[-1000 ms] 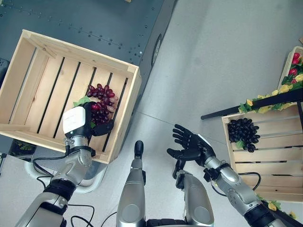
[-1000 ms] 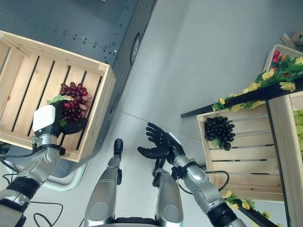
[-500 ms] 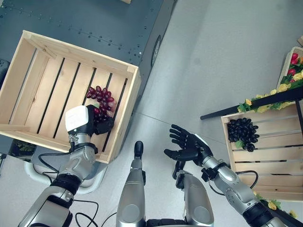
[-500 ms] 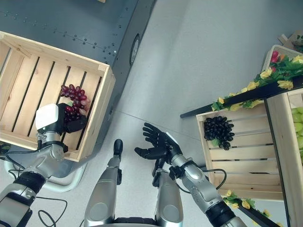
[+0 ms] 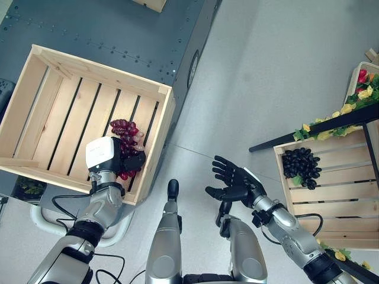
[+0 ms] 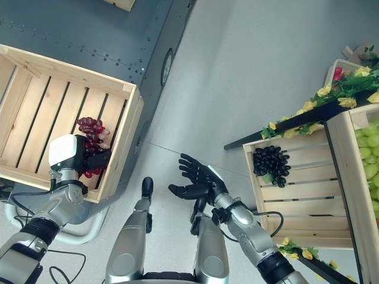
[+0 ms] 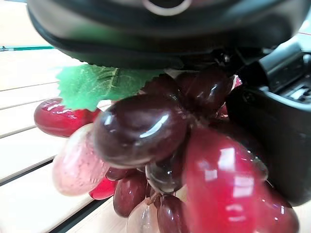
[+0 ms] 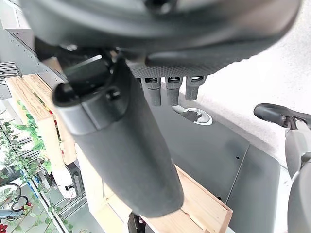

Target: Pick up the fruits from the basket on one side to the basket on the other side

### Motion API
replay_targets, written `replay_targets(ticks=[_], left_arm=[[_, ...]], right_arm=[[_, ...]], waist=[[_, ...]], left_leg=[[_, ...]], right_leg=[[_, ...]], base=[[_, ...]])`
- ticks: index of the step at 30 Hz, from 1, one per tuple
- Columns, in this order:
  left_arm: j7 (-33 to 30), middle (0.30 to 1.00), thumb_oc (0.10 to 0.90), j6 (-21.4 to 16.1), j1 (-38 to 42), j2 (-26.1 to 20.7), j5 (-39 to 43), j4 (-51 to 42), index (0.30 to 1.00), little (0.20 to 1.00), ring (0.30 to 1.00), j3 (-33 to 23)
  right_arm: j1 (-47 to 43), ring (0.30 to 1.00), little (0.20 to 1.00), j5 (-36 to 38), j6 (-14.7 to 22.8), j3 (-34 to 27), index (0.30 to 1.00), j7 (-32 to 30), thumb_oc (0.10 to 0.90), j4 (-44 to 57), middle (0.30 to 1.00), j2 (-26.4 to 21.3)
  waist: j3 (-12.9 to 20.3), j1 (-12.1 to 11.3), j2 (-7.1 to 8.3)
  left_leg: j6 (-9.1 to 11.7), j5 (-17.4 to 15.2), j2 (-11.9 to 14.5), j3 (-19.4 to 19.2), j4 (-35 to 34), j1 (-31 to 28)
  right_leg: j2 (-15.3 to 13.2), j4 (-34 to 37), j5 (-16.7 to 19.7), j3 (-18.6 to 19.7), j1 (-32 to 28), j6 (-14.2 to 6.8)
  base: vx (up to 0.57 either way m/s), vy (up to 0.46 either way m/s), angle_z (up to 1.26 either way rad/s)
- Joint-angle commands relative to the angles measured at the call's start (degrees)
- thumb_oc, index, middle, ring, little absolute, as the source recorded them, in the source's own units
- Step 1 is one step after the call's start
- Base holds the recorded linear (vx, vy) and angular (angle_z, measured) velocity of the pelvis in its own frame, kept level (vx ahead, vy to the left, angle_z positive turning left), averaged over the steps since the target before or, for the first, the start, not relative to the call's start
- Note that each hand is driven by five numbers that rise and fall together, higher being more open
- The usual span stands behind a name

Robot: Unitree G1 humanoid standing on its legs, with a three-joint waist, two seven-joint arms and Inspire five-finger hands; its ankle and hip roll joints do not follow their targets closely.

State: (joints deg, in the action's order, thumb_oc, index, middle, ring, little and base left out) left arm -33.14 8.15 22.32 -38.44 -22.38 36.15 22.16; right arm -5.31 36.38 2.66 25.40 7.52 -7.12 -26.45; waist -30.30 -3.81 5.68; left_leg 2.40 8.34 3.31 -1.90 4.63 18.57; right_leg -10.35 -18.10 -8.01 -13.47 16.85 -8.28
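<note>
A bunch of red grapes (image 5: pixel 122 128) with a green leaf lies at the near right corner of the slatted wooden crate (image 5: pixel 100 74) on my left. My left hand (image 5: pixel 131 162), white cover on its back, is curled round the bunch's near end. Up close in the left wrist view, the red grapes (image 7: pixel 146 131) hang against the palm, above the crate's slats. My right hand (image 5: pixel 238 183) hovers open over the grey floor between the crates, fingers spread and holding nothing. A bunch of black grapes (image 5: pixel 301 166) lies in the right wooden crate (image 5: pixel 331 195).
A dark riveted metal plate (image 5: pixel 118 23) lies under and behind the left crate. A black bar with yellow flowers and leaves (image 5: pixel 331 127) crosses above the right crate. Another crate with green grapes (image 6: pixel 368 148) stands at the far right.
My left hand has closed on the red grapes and drawn them toward the crate's near wall. The right hand has barely moved. The camera has shifted slightly.
</note>
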Motion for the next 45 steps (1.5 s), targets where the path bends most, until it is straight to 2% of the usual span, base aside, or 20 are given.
replay_targets(ticks=[1,7,15,17,19,20,27,28,30,32,33,36,37,39,42,45], left_arm=[[-4.02,0.3,0.4,-0.66,-0.19,0.23,-3.74,0.84,0.3,0.3,0.3,-3.05],[-7.1,0.3,0.4,-3.49,-4.17,-2.05,-8.78,-2.22,0.3,0.3,0.3,-5.56],[-6.84,0.3,0.4,-6.35,-12.8,-6.11,-14.01,-10.76,0.3,0.3,0.3,-10.77],[-2.13,0.3,0.4,-6.95,-15.58,-8.65,-18.69,-15.58,0.3,0.3,0.3,-12.17],[-0.24,0.3,0.4,-7.25,-16.67,-9.93,-20.63,-17.39,0.3,0.3,0.3,-12.85],[3.19,0.3,0.4,-7.0,-17.65,-12.09,-21.82,-20.54,0.3,0.3,0.3,-13.65],[13.46,0.3,0.4,-8.04,-20.27,-19.55,-26.52,-29.86,0.3,0.3,0.3,-15.88],[17.16,0.3,0.4,-9.29,-20.14,-22.05,-28.34,-32.86,0.3,0.3,0.3,-15.89],[21.13,0.3,0.4,-10.72,-19.67,-24.15,-30.43,-35.81,0.3,0.3,0.3,-15.46],[27.4,0.3,0.4,-14.37,-17.71,-28.0,-34.27,-40.1,0.3,0.3,0.3,-14.15],[28.0,0.3,0.4,-14.94,-17.33,-28.41,-34.81,-40.51,0.3,0.3,0.3,-13.91],[36.92,0.3,0.4,-17.21,-9.54,-32.57,-37.12,-45.38,0.3,0.3,0.3,-8.18],[37.12,0.3,0.4,-17.16,-8.97,-32.61,-37.04,-45.42,0.3,0.3,0.3,-7.68],[42.07,0.3,0.4,-16.71,-0.22,-33.09,-37.38,-47.29,0.3,0.3,0.3,-1.06],[43.93,0.3,0.4,-16.36,7.03,-32.55,-37.85,-46.64,0.3,0.3,0.3,4.65],[44.92,0.3,0.4,-17.14,10.45,-32.58,-37.66,-46.31,0.3,0.3,0.3,6.77]], right_arm=[[0.05,0.9,0.9,0.03,2.63,-0.83,0.9,0.63,0.8,5.53,0.9,-0.26],[2.45,0.9,0.9,-0.24,3.28,-2.01,0.9,1.62,0.8,6.39,0.9,-0.56],[6.06,0.9,0.9,-0.56,3.41,-5.38,0.9,2.12,0.8,9.07,0.9,-0.53],[7.28,0.9,0.9,-0.78,3.3,-6.81,0.9,2.4,0.8,10.33,0.9,-0.61],[7.54,0.9,0.9,-0.84,3.36,-7.17,0.9,2.46,0.8,10.76,0.9,-0.73],[7.81,0.9,0.9,-0.76,3.01,-7.69,0.9,2.49,0.8,11.33,0.9,-0.97],[7.66,0.9,0.9,-1.64,3.4,-8.42,0.9,2.84,0.8,12.43,0.9,-1.95],[7.24,0.9,0.9,-1.29,3.9,-8.23,0.9,2.33,0.8,12.8,0.9,-2.28],[6.63,0.9,0.9,-0.96,4.46,-8.03,0.9,1.75,0.8,12.99,0.9,-2.76],[5.02,0.9,0.9,-1.13,5.81,-7.1,0.9,0.82,0.8,13.21,0.9,-3.61],[4.79,0.9,0.9,-1.08,6.07,-6.99,0.9,0.75,0.8,13.18,0.9,-3.66],[2.07,0.9,0.9,-0.08,6.8,-4.64,0.9,-0.48,0.8,13.72,0.9,-4.39],[2.08,0.9,0.9,-0.13,6.84,-4.74,0.9,-0.5,0.8,13.77,0.9,-4.38],[-0.28,0.9,0.9,0.39,7.0,-2.54,0.9,-1.52,0.8,15.12,0.9,-4.9],[-2.76,0.9,0.9,0.73,6.46,-1.36,0.9,-2.42,0.8,16.89,0.9,-4.79],[-4.63,0.9,0.9,1.27,6.17,-1.09,0.9,-3.0,0.8,17.93,0.9,-4.67]], waist=[[2.2,1.18,-0.16],[5.2,1.06,-1.9],[10.69,0.68,-4.54],[13.32,0.43,-5.54],[14.3,0.38,-5.99],[15.61,0.29,-6.52],[19.7,-0.14,-8.21],[20.53,-0.35,-8.5],[21.12,-0.51,-8.73],[21.98,-0.62,-9.22],[22.06,-0.67,-9.29],[23.37,-0.2,-9.82],[23.36,-0.32,-9.81],[24.05,0.22,-9.87],[24.56,0.38,-9.71],[24.87,0.21,-9.39]], left_leg=[[-1.1,-7.33,-5.1,-3.47,4.44,-1.57],[-0.82,-7.67,-5.69,-2.54,2.83,-4.76],[0.08,-6.89,-6.41,-1.12,-1.86,-9.86],[0.52,-5.95,-6.53,-0.06,-4.0,-11.42],[0.65,-5.55,-6.62,0.38,-4.72,-12.09],[0.77,-5.19,-6.68,0.76,-5.71,-12.92],[1.05,-3.93,-6.57,1.84,-9.44,-15.63],[1.09,-3.96,-6.54,2.07,-9.63,-15.85],[1.06,-4.06,-6.53,2.23,-9.63,-16.09],[0.87,-4.39,-6.52,2.18,-9.63,-16.74],[0.85,-4.44,-6.5,2.16,-9.63,-16.84],[0.64,-5.05,-6.33,1.57,-9.63,-17.91],[0.64,-5.07,-6.33,1.57,-9.63,-17.96],[0.54,-5.61,-6.2,1.2,-9.63,-18.78],[0.51,-6.03,-6.13,1.04,-9.63,-19.39],[0.47,-6.29,-6.09,1.04,-9.63,-19.8]], right_leg=[[4.77,5.55,6.7,-2.78,-0.08,1.65],[4.61,7.78,6.44,-3.36,-3.71,1.64],[4.28,12.53,6.93,-3.75,-9.64,1.68],[4.34,14.5,7.61,-3.38,-11.51,1.66],[4.39,15.23,7.86,-3.17,-12.35,1.68],[4.51,16.02,8.08,-2.9,-13.21,1.66],[4.88,19.18,9.07,-2.33,-16.11,1.58],[4.85,20.09,9.49,-2.21,-16.73,1.52],[4.78,20.74,9.83,-2.2,-17.19,1.43],[4.76,21.2,10.07,-2.1,-17.79,1.41],[4.76,21.2,10.06,-2.11,-17.87,1.4],[4.79,21.15,9.86,-2.01,-18.56,1.36],[4.8,21.17,9.86,-2.01,-18.61,1.36],[4.85,21.49,9.85,-1.95,-19.21,1.3],[4.83,22.05,10.01,-1.81,-19.79,1.18],[4.91,22.34,10.16,-1.74,-20.15,1.14]], base=[[0.0,0.0,0.0],[0.02,-0.036,0.01],[0.04,-0.03,0.05],[0.04,-0.063,0.04],[0.03,-0.051,0.13],[0.04,-0.051,0.21],[0.03,-0.057,0.1],[0.01,-0.077,0.11],[0.0,-0.08,0.16],[0.01,-0.074,0.19],[0.02,-0.062,0.09],[0.03,-0.069,0.02],[0.03,-0.083,0.01],[0.03,-0.091,0.0],[0.02,-0.091,0.0],[0.01,-0.09,0.0]])
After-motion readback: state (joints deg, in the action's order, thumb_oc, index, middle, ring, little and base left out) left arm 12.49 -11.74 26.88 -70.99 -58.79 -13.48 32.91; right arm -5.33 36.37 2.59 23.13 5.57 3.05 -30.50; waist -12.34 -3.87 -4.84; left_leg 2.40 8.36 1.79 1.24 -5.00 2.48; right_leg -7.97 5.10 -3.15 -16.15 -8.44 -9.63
